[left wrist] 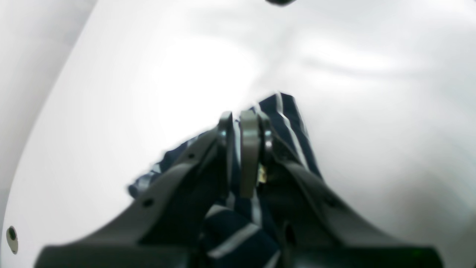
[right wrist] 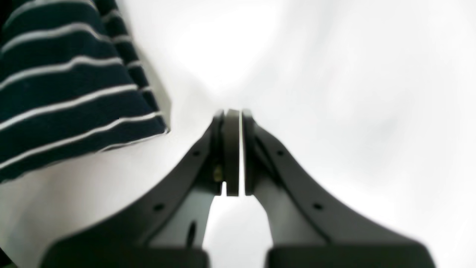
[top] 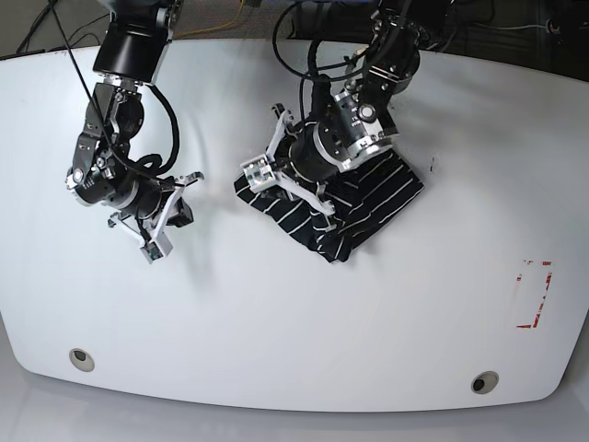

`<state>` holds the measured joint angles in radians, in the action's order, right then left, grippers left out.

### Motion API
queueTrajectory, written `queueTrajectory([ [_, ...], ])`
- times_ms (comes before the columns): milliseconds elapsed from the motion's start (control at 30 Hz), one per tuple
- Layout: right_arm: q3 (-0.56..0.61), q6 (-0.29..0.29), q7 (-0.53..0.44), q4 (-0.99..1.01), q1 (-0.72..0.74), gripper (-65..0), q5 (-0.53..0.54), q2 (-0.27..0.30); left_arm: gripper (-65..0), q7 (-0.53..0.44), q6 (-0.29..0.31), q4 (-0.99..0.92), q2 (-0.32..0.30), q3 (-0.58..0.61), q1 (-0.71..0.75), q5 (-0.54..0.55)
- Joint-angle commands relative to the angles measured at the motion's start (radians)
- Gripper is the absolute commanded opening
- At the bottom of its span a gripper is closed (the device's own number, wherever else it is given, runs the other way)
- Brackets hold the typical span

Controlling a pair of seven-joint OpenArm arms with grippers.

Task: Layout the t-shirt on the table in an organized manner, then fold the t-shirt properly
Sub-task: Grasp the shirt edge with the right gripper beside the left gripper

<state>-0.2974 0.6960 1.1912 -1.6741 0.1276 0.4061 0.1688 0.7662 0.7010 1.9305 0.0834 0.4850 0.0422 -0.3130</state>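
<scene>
The t-shirt (top: 377,198), black with thin white stripes, lies bunched near the middle of the white table (top: 276,331). My left gripper (top: 285,189) is above the bunch's left end, shut on nothing, and striped cloth shows between and beneath its fingers (left wrist: 249,149). My right gripper (top: 170,214) hovers over bare table to the left of the garment, apart from it. In the right wrist view this gripper (right wrist: 232,113) is shut with nothing in it, and a t-shirt edge (right wrist: 67,85) hangs at the upper left.
Two round grommets (top: 81,358) (top: 484,382) sit near the table's front edge, and one grommet (left wrist: 12,238) shows in the left wrist view. A red-marked rectangle (top: 534,295) is at the right. Cables run along the far edge behind the arms.
</scene>
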Motion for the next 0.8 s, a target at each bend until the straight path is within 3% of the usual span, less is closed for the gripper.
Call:
queueTrajectory([
  [0, 0.000, 0.002, -0.018, -0.019, 0.008, -63.1, 0.023, 0.004, -62.7, -0.029, -0.003, 0.004, 0.008, 0.007, -0.001, -0.022],
  [433, -0.001, 0.002, -0.058, -0.021, -0.061, -63.0, 0.023, -0.002, -62.7, -0.029, -0.003, -0.024, -0.078, -0.099, 0.002, -0.028],
  [767, 0.000, 0.002, -0.092, -0.021, -0.127, -63.0, 0.026, 0.001, -62.7, -0.029, -0.003, -0.019, -0.149, -0.320, 0.002, -0.028],
])
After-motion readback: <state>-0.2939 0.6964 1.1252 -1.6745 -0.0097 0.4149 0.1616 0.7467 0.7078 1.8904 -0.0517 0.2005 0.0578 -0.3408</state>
